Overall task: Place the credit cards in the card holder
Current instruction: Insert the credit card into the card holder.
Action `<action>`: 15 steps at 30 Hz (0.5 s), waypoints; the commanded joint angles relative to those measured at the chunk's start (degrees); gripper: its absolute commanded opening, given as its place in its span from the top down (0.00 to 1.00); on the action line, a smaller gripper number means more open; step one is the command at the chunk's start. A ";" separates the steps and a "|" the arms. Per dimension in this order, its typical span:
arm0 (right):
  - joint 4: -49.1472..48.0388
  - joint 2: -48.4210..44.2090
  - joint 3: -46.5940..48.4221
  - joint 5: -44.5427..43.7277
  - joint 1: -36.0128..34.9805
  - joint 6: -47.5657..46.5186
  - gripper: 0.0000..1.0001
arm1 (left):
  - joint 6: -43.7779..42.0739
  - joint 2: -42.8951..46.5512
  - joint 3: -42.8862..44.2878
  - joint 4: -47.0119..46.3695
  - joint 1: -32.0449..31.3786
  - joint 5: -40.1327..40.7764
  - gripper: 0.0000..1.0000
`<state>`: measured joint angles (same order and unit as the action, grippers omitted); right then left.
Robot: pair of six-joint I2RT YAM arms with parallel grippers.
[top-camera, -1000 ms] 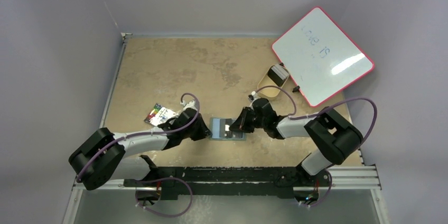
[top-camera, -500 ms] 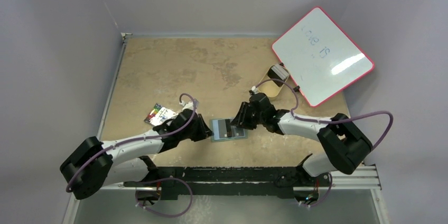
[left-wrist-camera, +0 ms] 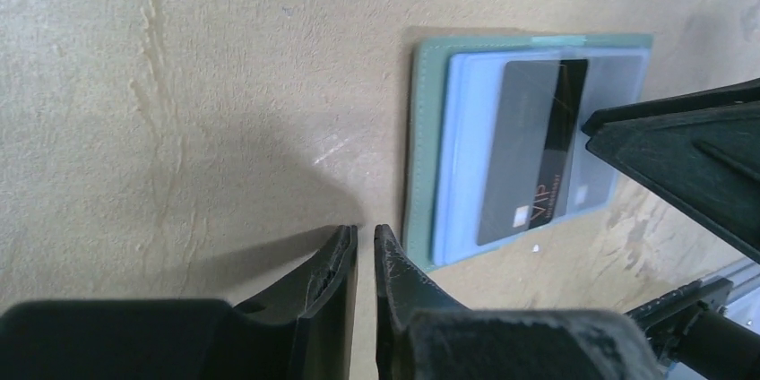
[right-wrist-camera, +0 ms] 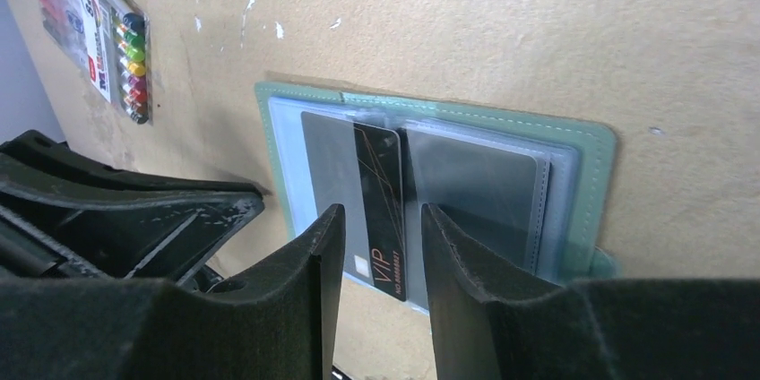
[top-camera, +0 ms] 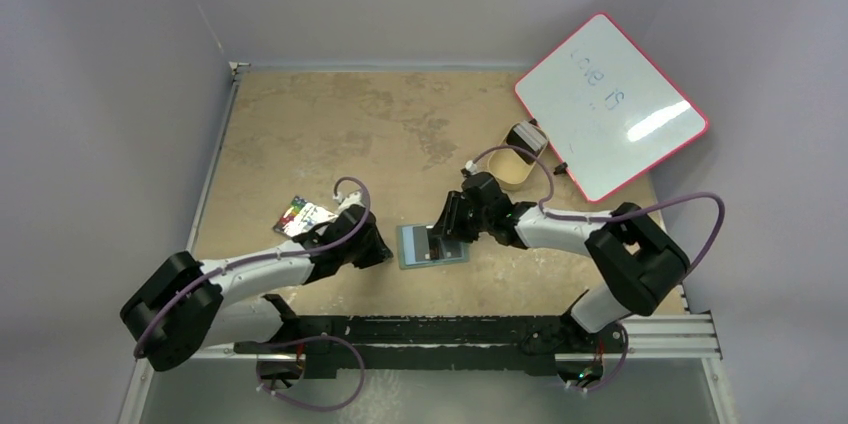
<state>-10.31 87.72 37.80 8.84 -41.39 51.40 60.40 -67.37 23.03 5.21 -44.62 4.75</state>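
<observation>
The card holder (top-camera: 433, 244) lies open and flat on the table, a dull-green wallet (left-wrist-camera: 421, 129) with clear sleeves (right-wrist-camera: 591, 156). A dark grey and black "VIP" credit card (left-wrist-camera: 533, 151) rests across its middle, partly under a sleeve (right-wrist-camera: 381, 183). My right gripper (right-wrist-camera: 381, 214) hovers open just above this card (top-camera: 447, 229), not touching it. My left gripper (left-wrist-camera: 365, 235) sits by the wallet's left edge (top-camera: 383, 250), its jaws a narrow gap apart with bare table between. More credit cards (top-camera: 528, 136) stand in the tan tray.
The tan oval tray (top-camera: 508, 176) sits behind the right arm, next to a pink-rimmed whiteboard (top-camera: 610, 104) at the back right. A pack of coloured markers (top-camera: 303, 215) lies left of the left gripper (right-wrist-camera: 107, 39). A greyish sheet fills the wallet's right sleeve (right-wrist-camera: 475, 183).
My right gripper opened, let go of the dark card and lifted slightly. My left gripper parted a little and stayed by the wallet's left edge. The wallet turned slightly.
</observation>
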 commanded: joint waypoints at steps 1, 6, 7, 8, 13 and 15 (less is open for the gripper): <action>-0.87 1.89 2.11 1.00 -1.71 -0.46 0.60 | -1.60 -2.50 0.98 -4.79 0.32 -1.82 0.90; -2.14 3.20 2.49 1.55 -3.41 0.52 0.62 | -1.84 -3.57 1.05 -5.87 0.33 -2.05 0.92; -2.24 3.24 2.81 1.47 -3.68 0.60 0.62 | -1.96 -3.78 1.10 -5.87 0.32 -2.03 0.92; -2.38 3.24 3.12 1.45 -3.92 0.59 0.62 | -2.02 -3.88 1.14 -5.99 0.36 -2.05 0.92; -4.76 3.63 3.95 2.63 -4.86 -0.48 0.62 | -2.20 -4.22 1.23 -6.65 0.32 -2.20 0.93; -4.66 4.78 4.73 3.28 -5.06 -1.59 0.62 | -2.26 -4.17 1.32 -6.78 0.34 -2.20 0.93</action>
<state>-13.17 90.91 39.44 10.26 -45.82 51.51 59.48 -71.26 23.03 0.47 -44.62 2.92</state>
